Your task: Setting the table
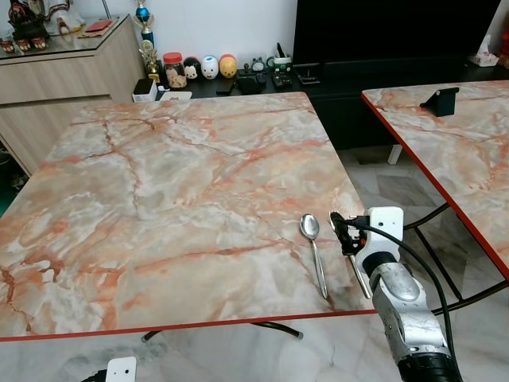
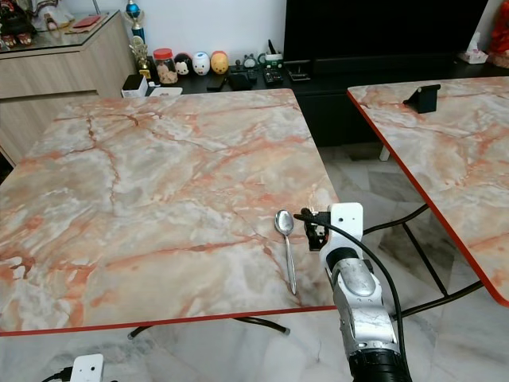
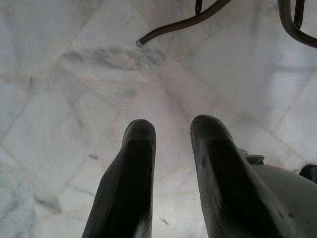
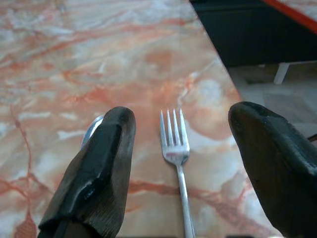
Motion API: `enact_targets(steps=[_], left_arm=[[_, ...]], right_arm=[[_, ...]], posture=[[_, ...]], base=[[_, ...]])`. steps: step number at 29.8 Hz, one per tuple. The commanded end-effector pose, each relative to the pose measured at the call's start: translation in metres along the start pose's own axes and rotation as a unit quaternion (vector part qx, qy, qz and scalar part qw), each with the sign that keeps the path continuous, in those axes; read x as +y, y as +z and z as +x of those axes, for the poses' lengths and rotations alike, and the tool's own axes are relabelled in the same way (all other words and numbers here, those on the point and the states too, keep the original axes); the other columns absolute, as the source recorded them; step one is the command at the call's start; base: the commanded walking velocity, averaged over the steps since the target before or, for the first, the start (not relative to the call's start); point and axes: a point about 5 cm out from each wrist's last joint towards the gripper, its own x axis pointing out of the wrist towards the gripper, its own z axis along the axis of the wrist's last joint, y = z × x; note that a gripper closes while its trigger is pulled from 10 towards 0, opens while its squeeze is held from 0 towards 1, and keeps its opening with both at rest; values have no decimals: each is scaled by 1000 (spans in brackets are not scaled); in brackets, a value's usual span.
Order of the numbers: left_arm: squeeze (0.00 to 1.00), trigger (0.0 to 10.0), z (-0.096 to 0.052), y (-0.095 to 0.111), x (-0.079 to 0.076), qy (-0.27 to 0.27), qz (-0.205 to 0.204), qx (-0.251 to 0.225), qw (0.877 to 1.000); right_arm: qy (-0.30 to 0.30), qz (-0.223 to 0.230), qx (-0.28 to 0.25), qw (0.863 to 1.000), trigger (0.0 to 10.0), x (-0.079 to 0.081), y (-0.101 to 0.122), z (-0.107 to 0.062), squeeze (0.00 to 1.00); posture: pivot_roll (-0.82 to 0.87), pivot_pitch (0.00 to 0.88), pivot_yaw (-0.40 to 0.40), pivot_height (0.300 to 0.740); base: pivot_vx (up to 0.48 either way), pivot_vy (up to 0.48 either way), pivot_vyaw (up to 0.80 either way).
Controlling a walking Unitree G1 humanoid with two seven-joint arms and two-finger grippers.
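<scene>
a marble-patterned table (image 1: 183, 183) in a living room. a fork (image 4: 177, 148) lies near its right front edge, beside a spoon (image 1: 313, 251). the right gripper (image 4: 190, 163) hovers spread over the fork, seemingly just placed; next, retreat. the left gripper (image 3: 171, 173) hangs idle, slightly parted.

The counter (image 1: 175, 199) looks like glossy marble-patterned laminate, red-edged. Spoon (image 1: 313, 253) and fork (image 4: 178, 163) are shiny metal. The floor (image 3: 74, 89) is polished pale marble; the cabinet (image 1: 56, 95) looks like matt wood.
</scene>
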Motion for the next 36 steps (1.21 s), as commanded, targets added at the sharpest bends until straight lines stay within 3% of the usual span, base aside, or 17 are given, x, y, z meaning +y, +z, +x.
enact_targets(steps=[1,19,25,36], left_arm=[[0,10000,-1,-3,2,5,5,6,1000],[0,10000,0,-2,4,5,7,5,1000],[0,10000,0,1,6,9,7,0,1000],[0,10000,0,2,6,10,3,-5,1000]], right_arm=[[3,-7,11,1000,10000,3,2,3,0],[-25,-13,74,997,10000,-5,-12,1,0],[11,7,25,1000,10000,9,5,3,0],[19,18,13,1000,10000,17,10,4,0]], posture=[[-61,0,40,740],[-61,0,46,740],[-59,0,45,740],[-58,0,43,740]], base=[[0,0,0],[0,0,0],[0,0,0],[0,0,0]])
